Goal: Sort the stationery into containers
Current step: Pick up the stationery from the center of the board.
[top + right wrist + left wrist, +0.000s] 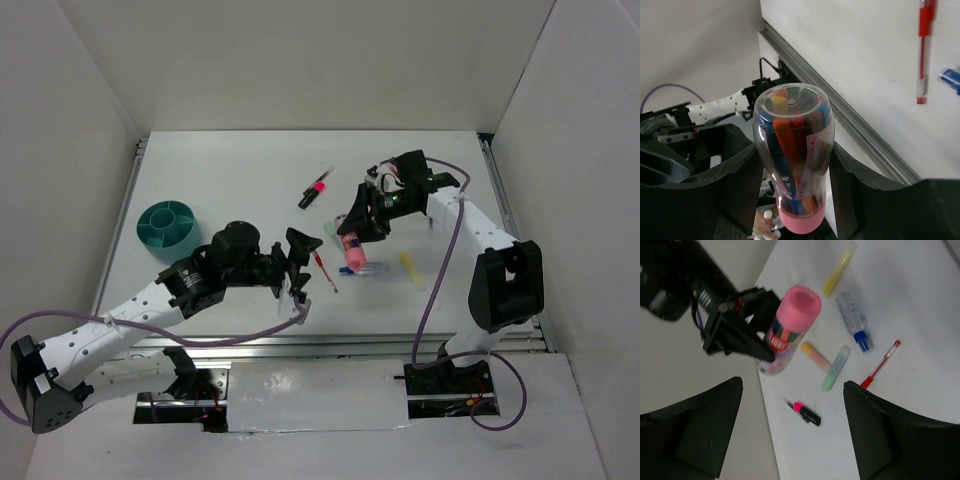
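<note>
My right gripper (357,232) is shut on a clear bottle with a pink cap (352,252), packed with orange and blue markers; the bottle fills the right wrist view (794,150) between the fingers (725,175). Around it on the table lie a red pen (325,271), a green highlighter (331,230), a blue-capped clear tube (362,270), a yellow highlighter (411,268) and a pink-black marker (315,190). My left gripper (303,263) is open and empty beside the red pen. Its wrist view shows the bottle (790,325), marker (807,411), green highlighter (836,368), an orange highlighter (815,356), tube (854,320) and pen (880,365).
A round teal cup with inner compartments (167,226) stands at the table's left, behind the left arm. White walls enclose the table on three sides. A metal rail (330,340) runs along the near edge.
</note>
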